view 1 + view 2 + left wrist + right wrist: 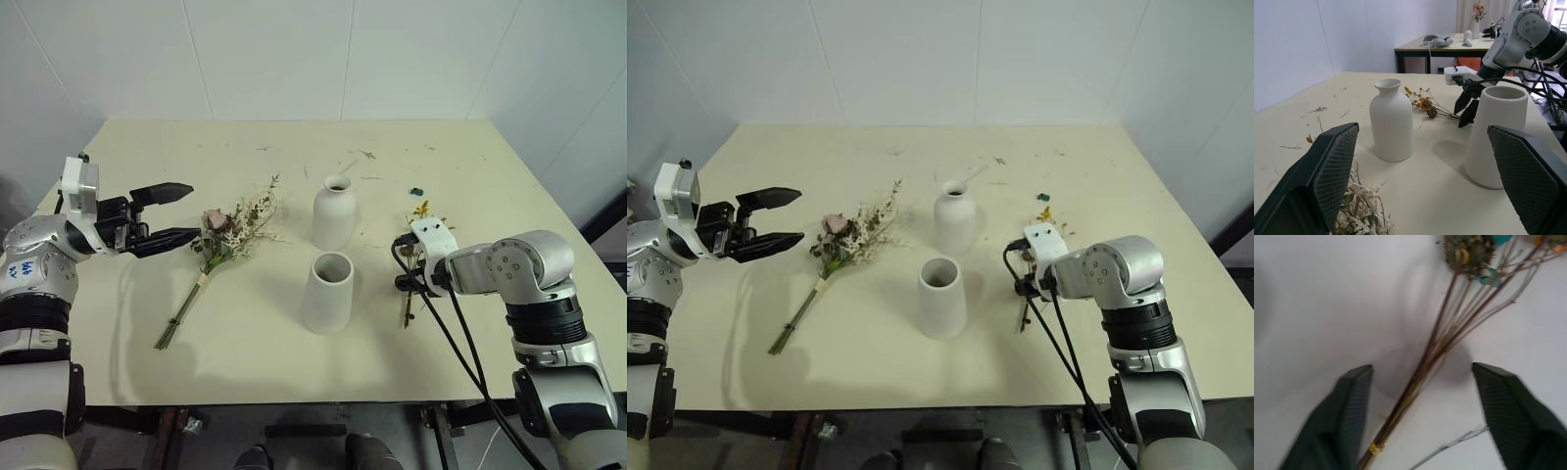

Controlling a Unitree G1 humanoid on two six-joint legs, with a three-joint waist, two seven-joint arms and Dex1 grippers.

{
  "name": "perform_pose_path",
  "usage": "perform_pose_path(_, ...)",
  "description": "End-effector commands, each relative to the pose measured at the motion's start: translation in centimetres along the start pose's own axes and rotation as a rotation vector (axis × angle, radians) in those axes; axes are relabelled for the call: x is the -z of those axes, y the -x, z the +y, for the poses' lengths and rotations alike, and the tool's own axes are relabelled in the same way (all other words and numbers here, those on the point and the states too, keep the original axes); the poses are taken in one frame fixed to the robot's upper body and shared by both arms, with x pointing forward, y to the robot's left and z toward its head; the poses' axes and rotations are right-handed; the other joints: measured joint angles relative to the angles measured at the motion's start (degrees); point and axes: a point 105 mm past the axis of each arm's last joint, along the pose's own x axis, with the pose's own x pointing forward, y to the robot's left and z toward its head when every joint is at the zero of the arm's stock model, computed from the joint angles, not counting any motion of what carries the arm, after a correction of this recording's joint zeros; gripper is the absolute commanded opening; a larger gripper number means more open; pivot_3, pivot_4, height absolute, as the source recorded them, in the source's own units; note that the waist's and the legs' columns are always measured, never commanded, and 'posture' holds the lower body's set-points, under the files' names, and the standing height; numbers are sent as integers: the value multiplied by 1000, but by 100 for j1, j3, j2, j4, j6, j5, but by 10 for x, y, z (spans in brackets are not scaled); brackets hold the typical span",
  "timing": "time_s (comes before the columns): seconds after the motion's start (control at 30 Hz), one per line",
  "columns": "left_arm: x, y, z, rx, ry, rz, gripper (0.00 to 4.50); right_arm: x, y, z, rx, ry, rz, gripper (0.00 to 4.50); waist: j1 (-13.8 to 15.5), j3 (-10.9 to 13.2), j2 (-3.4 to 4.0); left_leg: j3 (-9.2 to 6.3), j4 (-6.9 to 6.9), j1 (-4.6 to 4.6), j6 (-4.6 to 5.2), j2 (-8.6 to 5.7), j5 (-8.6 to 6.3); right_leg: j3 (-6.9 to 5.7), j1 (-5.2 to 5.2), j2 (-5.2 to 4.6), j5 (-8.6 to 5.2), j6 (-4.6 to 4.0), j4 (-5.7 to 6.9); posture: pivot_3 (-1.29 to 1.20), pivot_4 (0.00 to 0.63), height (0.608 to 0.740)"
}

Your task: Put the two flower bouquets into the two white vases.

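Head views: cream table (294, 362) carries both vases near centre, the bottle-shaped vase (333, 212) farther from the robot, the wide-mouth tapered vase (327, 293) just in front of it, both upright. The pink rose bunch (227, 235) lies flat to their left, stems toward the robot. The left gripper (174, 214) hovers just left of its blooms, fingers wide apart, holding nothing. The yellow sprig (419, 211) lies right of the vases, under the right gripper (1023, 287). Left wrist view: both vases stand ahead, white sprays low between the fingers. Right wrist view: the right gripper's fingers (1352, 401) stand apart on either side of the sprig's thin stems on the table, not clamped.
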Motion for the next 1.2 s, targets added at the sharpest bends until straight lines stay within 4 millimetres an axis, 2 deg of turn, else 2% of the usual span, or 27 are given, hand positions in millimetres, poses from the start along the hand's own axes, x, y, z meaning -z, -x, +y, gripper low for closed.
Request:
perform_pose_path(0.03,-11,4,-11,105,-51,1,4500,0,1,-8,53,-5,-9,1969,6,0,-1,0,2,0,0,0,0,0,0,0,1,1,0,0,150,740)
perform_pose_path(0.23,-11,2,-10,108,-47,0,4500,0,4,-6,50,-21,-46,66,20,0,-1,0,2,-1,0,-1,1,3,1,0,3,4,-1,0,150,740)
perform_pose_path(0.4,-11,1,-8,107,-47,1,4500,-5,10,-12,80,-48,-97,28,3,0,-1,1,-2,-1,0,-1,1,4,0,0,2,4,-3,0,150,740)
perform_pose_path(0.47,-11,-1,-7,109,-49,1,4500,-13,19,-23,123,-70,-157,28,3,0,-1,2,-1,-1,0,-1,1,4,-2,1,2,4,-2,0,150,740)
perform_pose_path(0.53,-10,-5,-7,117,-51,-1,4500,-29,35,-49,226,-92,-268,28,5,0,0,2,-1,-1,0,-1,1,5,-2,1,2,4,-1,0,150,740)
perform_pose_path(0.6,-10,-8,-6,120,-51,-2,4500,-43,48,-67,302,-89,-354,28,15,0,0,5,-1,-2,0,-3,0,7,-3,0,2,4,-2,0,150,740)
perform_pose_path(0.73,-9,-13,-4,124,-55,-7,4500,-75,67,-87,367,-114,-549,28,-13,0,0,8,-5,0,0,-2,0,10,-3,1,2,4,-5,0,150,740)
perform_pose_path(0.83,-8,-20,-3,135,-56,-23,4500,-105,84,-92,387,-77,-744,28,-36,1,0,17,-5,2,1,-2,0,19,-7,2,4,6,-3,0,150,740)
perform_pose_path(0.93,-9,-24,-1,138,-59,-33,4500,-131,99,-85,377,22,-943,28,-37,0,0,24,-8,1,1,-2,0,24,-10,2,4,8,-5,0,150,740)
perform_pose_path(1.1,-7,-28,-2,147,-57,-40,4500,-171,112,-42,228,171,-1207,28,-84,1,0,35,-9,2,3,-1,-2,32,-13,2,5,10,-7,0,150,740)
perform_pose_path(1.2,-7,-29,-3,150,-57,-45,4500,-183,116,-21,126,208,-1323,28,-135,1,0,36,-8,3,3,-1,-1,33,-13,2,6,12,-3,0,150,740)
